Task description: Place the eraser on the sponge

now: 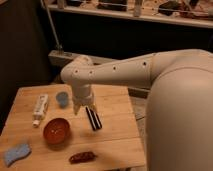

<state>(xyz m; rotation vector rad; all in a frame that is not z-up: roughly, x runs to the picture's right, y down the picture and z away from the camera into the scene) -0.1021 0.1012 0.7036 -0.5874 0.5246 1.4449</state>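
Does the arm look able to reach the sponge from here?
Probably yes. The tool hangs over mid-table by the eraser; the sponge lies at the near-left corner, with only the low red bowl between, so passing above looks free.

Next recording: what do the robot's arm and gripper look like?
A thick, smooth off-white tubular arm with small dark dots along it and a rounded joint housing. Its off-white gripper sits above the light wooden table. No loose cables show.

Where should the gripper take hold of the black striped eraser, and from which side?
I would grip the eraser at its middle, across the narrow width, from above: it is a long, slim block. The gripper hangs by its far end.
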